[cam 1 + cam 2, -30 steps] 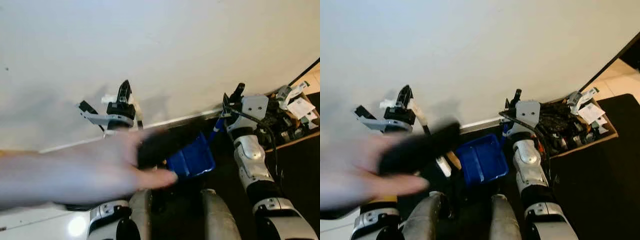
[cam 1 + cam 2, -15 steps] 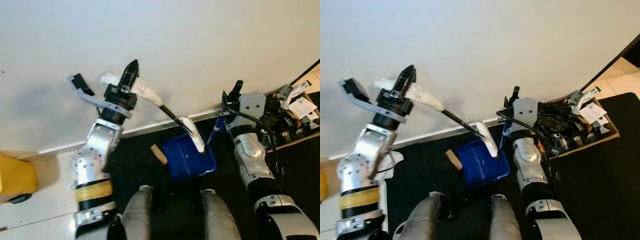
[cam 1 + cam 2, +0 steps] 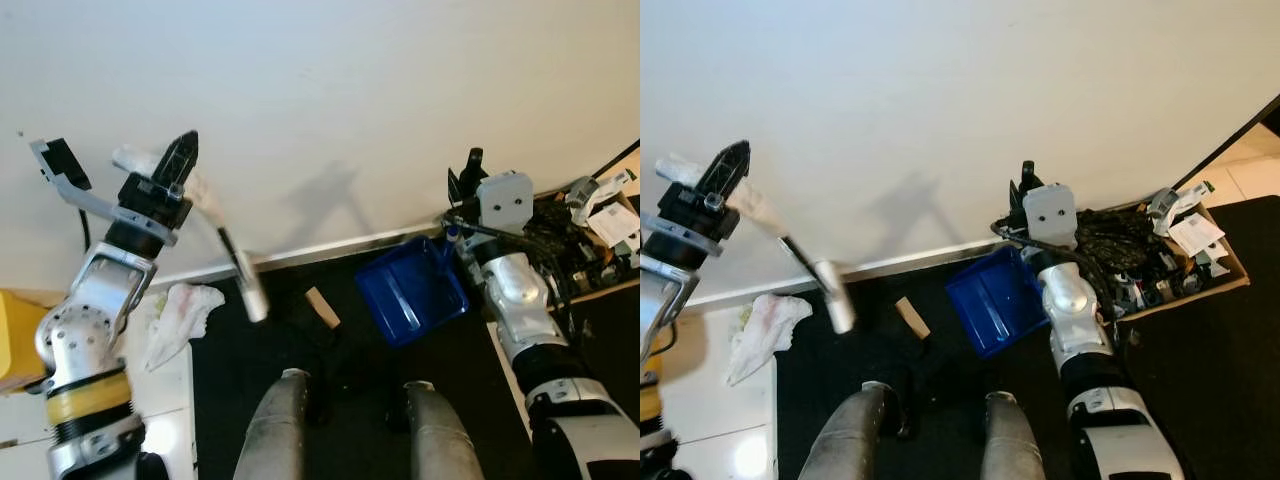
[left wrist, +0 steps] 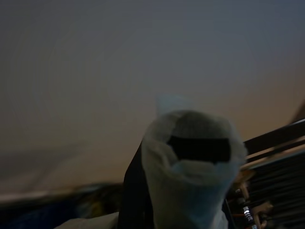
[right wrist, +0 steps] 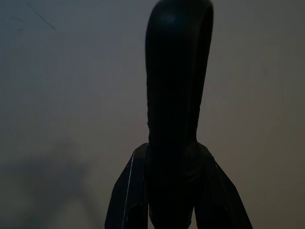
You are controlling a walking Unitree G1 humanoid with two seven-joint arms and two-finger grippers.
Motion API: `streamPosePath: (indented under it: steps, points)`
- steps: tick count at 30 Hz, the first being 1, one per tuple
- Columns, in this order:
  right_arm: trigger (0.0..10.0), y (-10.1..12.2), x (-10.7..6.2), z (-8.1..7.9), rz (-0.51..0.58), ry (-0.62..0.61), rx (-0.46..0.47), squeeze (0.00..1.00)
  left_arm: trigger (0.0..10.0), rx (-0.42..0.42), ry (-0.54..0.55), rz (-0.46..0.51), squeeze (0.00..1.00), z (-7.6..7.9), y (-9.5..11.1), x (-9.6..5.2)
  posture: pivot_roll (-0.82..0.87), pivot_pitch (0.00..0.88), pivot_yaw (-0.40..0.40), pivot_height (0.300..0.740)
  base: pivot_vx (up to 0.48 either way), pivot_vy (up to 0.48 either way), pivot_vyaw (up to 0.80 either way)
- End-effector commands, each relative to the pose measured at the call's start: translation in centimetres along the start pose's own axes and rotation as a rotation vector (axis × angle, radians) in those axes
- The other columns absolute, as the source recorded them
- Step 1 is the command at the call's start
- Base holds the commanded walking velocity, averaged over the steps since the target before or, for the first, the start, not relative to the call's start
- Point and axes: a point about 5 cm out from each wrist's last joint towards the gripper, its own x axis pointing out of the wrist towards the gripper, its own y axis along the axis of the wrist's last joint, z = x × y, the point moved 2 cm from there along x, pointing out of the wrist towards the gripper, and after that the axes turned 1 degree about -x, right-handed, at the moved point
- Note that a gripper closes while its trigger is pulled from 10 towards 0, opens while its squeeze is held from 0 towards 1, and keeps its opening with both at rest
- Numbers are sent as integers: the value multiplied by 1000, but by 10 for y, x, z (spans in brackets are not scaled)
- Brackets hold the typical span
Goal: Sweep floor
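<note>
The left gripper (image 3: pixel 170 175) is raised at the upper left of the frame, against the white wall (image 3: pixel 330 90), and its black fingers are clamped on the pale wrapped handle of a brush (image 3: pixel 225 245). The brush's dark shaft slants down toward the middle and ends in a blurred white tip just above the black floor mat (image 3: pixel 290 410). At right of centre, the right gripper (image 3: pixel 465 180) is up near the baseboard; it seems to hold the blue dustpan (image 3: pixel 410 290) by its handle, and its black fingers show above the wrist block. The dustpan is tilted, low against the wall. Between brush tip and dustpan, a small tan block (image 3: pixel 322 307) lies on the mat. A crumpled white rag (image 3: pixel 180 312) sits on the pale floor at lower left, beside a yellow thing (image 3: pixel 18 340) at the edge. At far right, a cardboard box (image 3: pixel 1200 270) holds tangled cables and papers. The robot's two grey legs (image 3: pixel 280 430) fill the bottom centre.
</note>
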Motion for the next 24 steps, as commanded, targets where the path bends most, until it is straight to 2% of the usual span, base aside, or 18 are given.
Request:
streamPosePath:
  steps: [1, 5, 9, 13, 14, 20, 24]
  points:
    - [10000, -4, -5, -8, -1, -6, 6, 0, 10000, 37, 10, -45, 0, -6, -6, -5, 129, 364, 45, 740, 0, 0, 0]
    - [10000, -4, -3, -14, 0, -22, 9, 0, 10000, 43, 44, -102, 0, -15, -21, -5, 166, 383, 55, 740, 0, 0, 0]
    - [10000, -10, -4, -25, -32, -72, 30, 0, 10000, 10, 77, -144, 0, -22, -45, -4, 224, 393, 82, 740, 0, 0, 0]
    - [10000, -13, -5, -29, -53, -108, 45, 0, 10000, 28, 85, -199, 0, -25, -60, -7, 236, 391, 92, 740, 0, 0, 0]
    - [10000, -15, -4, -28, -73, -160, 109, 0, 10000, 33, 80, -225, 0, -24, -69, -7, 249, 386, 102, 740, 0, 0, 0]
    - [10000, -7, 7, -21, -50, -197, 178, 0, 10000, 37, 67, -231, 0, -23, -72, 0, 235, 372, 107, 740, 0, 0, 0]
    - [10000, -5, 13, -20, -54, -193, 191, 0, 10000, 40, 65, -231, 0, -24, -74, 2, 226, 360, 104, 740, 0, 0, 0]
